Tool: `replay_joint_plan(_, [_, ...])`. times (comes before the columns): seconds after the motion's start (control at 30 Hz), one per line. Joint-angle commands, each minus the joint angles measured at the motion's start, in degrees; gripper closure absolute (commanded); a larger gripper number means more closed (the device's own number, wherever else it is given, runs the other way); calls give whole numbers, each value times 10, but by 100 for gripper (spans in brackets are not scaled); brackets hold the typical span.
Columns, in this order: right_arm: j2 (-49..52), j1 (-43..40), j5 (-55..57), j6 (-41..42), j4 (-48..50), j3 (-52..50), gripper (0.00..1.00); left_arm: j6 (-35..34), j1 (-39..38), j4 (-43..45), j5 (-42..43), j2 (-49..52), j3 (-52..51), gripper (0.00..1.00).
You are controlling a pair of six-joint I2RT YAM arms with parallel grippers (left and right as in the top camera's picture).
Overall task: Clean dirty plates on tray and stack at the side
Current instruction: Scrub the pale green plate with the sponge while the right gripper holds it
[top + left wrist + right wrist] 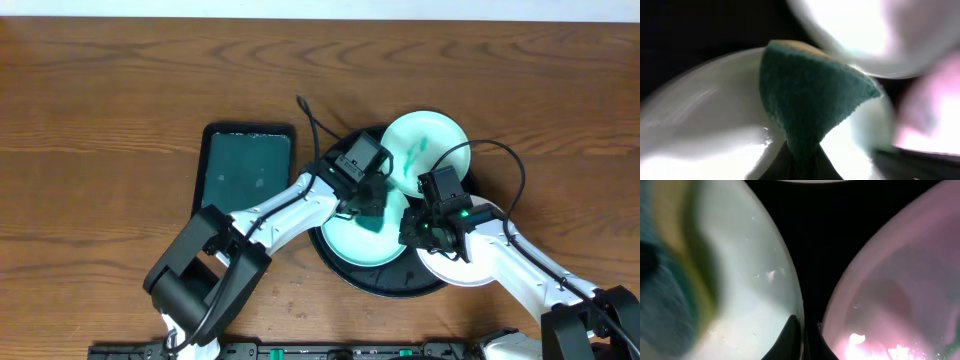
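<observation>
Left claw grasps the soft sponge on the plate at the tray's eight o'clock, right claw pinching its rim; it seems light, stiff, slick, best taken by the rim.

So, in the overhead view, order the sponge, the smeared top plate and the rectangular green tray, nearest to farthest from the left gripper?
1. sponge, held in the left gripper.
2. smeared top plate, just behind it.
3. rectangular green tray, to its left.

White plates, one smeared teal; black tray; green sponge; brown wood-grain table.
</observation>
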Motion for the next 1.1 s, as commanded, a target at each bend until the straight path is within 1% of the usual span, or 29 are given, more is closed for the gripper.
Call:
replay_joint_plan(0.0, [4,1,19,-6,-4,-2,99,13,-8,10,144,17,-2,92])
replay_joint_plan(0.2, [4,1,19,-6,-5,-2,99,10,-10,-16,155,20,-4,93])
replay_joint_plan(0.27, [4,1,19,-6,-4,-2,99,10,-10,-37,141,20,-5,92])
replay_joint_plan(0.33, [4,1,19,-6,-4,-2,99,7,-11,-73,83,20,-5,93])
replay_joint_plan(0.43, [4,1,19,-6,-4,-2,99,-9,-11,-128,-68,20,-5,93])
replay_joint_plan(0.53, [4,1,19,-6,-4,-2,99,-23,-10,-148,-216,20,-5,93])
replay_joint_plan(0.67, [4,1,19,-6,-5,-2,99,-24,-7,-160,-293,20,2,93])
replay_joint_plan(0.8, [4,1,18,-6,-6,-2,99,-40,-6,-212,-393,20,22,93])
replay_joint_plan(0.87, [4,1,19,-6,-6,-2,99,-40,-6,-232,-421,20,28,93])
replay_joint_plan(0.93, [4,1,19,-6,-6,-2,99,-40,-6,-245,-429,20,32,93])
replay_joint_plan(1.0, [4,1,19,-6,-6,-2,99,-40,-7,-261,-423,19,38,93])
replay_joint_plan(1.07, [4,1,19,-6,-6,-2,99,-40,-6,-271,-392,10,45,93])
